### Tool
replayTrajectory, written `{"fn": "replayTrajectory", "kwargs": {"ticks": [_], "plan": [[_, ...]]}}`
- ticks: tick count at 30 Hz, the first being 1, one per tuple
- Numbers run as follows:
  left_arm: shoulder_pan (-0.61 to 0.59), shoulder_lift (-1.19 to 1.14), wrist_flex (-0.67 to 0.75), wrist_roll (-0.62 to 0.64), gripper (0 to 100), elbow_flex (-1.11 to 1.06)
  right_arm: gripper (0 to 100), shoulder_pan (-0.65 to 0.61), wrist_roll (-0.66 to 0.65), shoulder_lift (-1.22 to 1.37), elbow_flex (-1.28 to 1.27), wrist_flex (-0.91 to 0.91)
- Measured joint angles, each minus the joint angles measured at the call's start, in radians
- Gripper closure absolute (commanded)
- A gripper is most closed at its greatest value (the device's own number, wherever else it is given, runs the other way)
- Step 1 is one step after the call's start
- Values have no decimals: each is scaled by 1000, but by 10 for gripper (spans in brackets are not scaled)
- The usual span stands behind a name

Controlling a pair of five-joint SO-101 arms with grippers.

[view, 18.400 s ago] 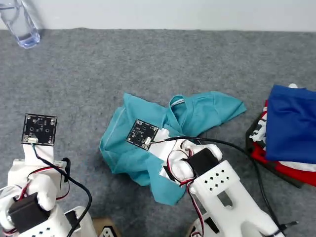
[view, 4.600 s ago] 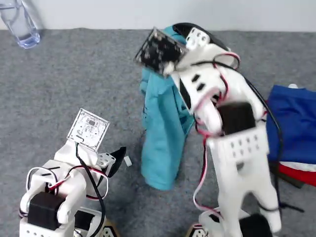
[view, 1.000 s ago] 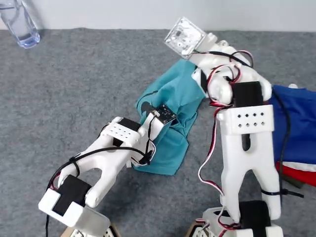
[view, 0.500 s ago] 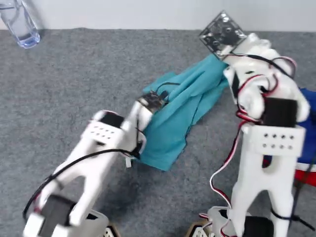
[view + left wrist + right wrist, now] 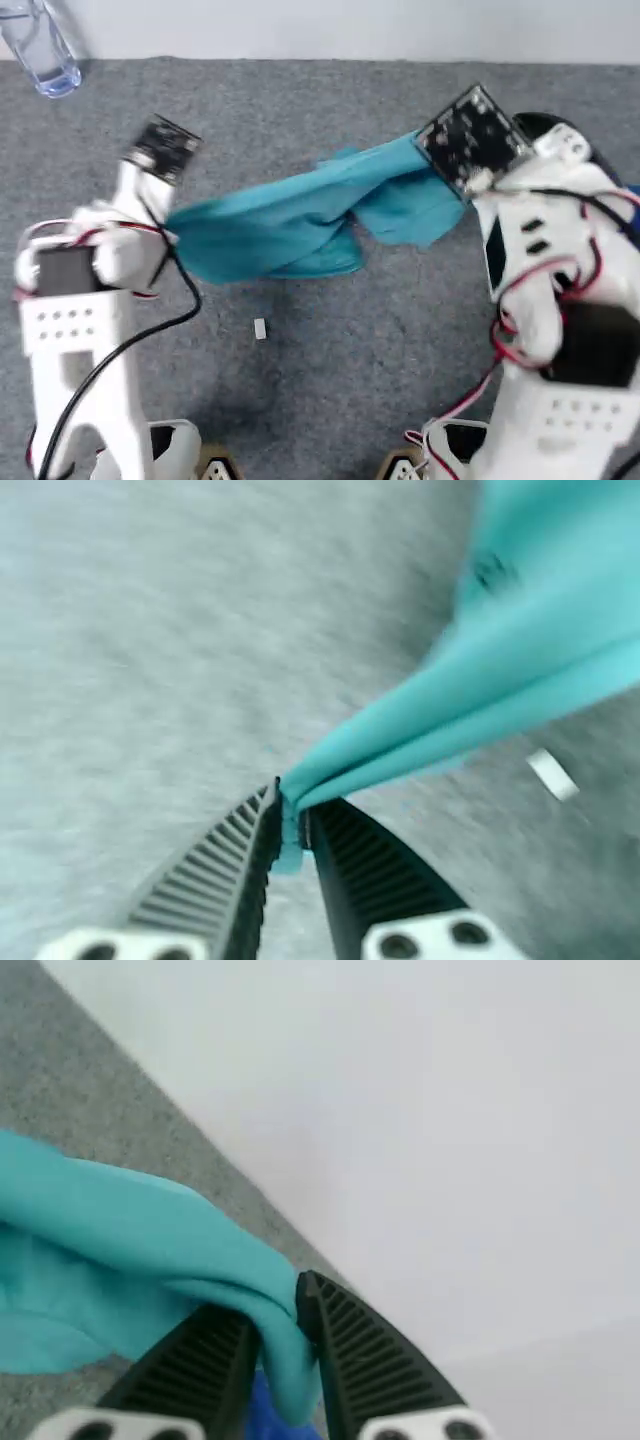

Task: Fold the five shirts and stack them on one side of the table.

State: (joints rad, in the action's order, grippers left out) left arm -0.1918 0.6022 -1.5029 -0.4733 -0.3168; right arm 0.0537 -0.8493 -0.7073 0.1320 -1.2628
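Observation:
A teal shirt [image 5: 300, 215] hangs stretched between the two arms above the grey carpeted table [image 5: 300, 110]. My left gripper [image 5: 290, 825] is shut on one end of the teal shirt [image 5: 520, 670], at the left in the high view. My right gripper [image 5: 285, 1335] is shut on the other end of the teal shirt [image 5: 120, 1250], at the right. The shirt's middle sags in folds toward the carpet. A strip of blue cloth [image 5: 265, 1410] shows beneath the right gripper's fingers.
A clear water bottle [image 5: 38, 45] stands at the far left corner by the white wall [image 5: 320, 25]. A small white scrap [image 5: 260, 328] lies on the carpet below the shirt. Both arm bodies stand tall at the left and right sides.
The left arm swung far to the left and the right arm drew toward the front right, pulling the teal shirt out into a long span lifted off the carpet.

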Motion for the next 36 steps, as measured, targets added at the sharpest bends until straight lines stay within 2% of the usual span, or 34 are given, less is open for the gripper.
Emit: {"fn": "replayTrajectory", "kwargs": {"ticks": [4, 11, 17, 21, 28, 31, 34, 36], "plan": [[-58, 51, -8, -18, 985, 68, 990, 43, 0, -41, 2, 21], [-161, 60, -31, -124, 984, 77, 990, 218, 3, -57, 2, 81], [-167, 97, -61, -164, 984, 77, 990, 230, 6, -89, 3, 81], [-164, 172, -61, -167, 986, 77, 990, 183, 23, -138, 3, 20], [-160, 210, -54, -126, 986, -55, 990, -14, 130, -114, 3, -255], [-166, 210, 9, -92, 986, -186, 989, -120, 181, -43, 3, -384], [-221, 209, 98, -57, 986, -305, 982, -218, 236, 63, -20, -474], [-255, 209, 140, -44, 986, -354, 930, -272, 267, 123, -74, -479]]}}
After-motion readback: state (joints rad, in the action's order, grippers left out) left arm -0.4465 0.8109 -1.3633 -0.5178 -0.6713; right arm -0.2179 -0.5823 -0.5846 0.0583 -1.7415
